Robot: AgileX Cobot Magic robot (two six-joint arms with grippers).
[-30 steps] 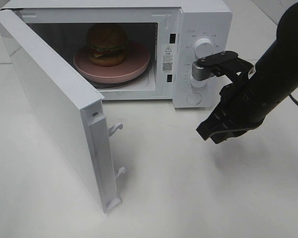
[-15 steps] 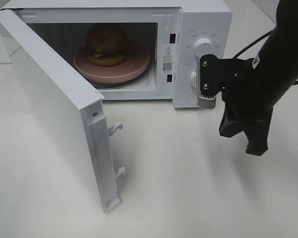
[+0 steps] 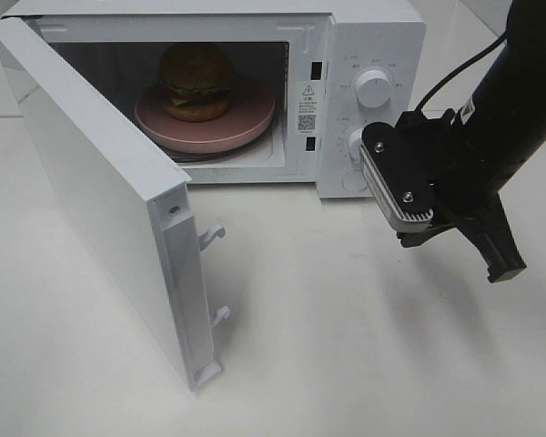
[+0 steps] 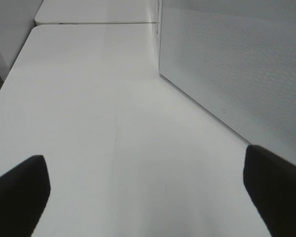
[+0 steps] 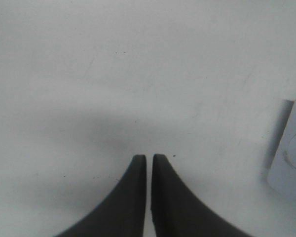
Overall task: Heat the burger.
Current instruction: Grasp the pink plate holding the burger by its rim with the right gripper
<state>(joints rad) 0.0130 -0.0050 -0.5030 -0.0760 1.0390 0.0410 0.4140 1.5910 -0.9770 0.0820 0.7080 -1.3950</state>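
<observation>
White microwave door (image 3: 91,182) (wide open) juts beside burger (image 3: 197,80) on pink plate (image 3: 247,123).

Prob. a robotics lab bench: bare white tabletop (image 3: 346,346), boxy white microwave oven (image 3: 382,41) w/ door open, black cabled robot arm (image 3: 528,91) above the tabletop.

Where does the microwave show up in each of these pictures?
Exterior high: the microwave fills the top, door open.
Left wrist: a dotted white panel, probably its door, along one side.
Right wrist: only a corner with a round button, at the edge.
Shared landmark: the white table.
</observation>
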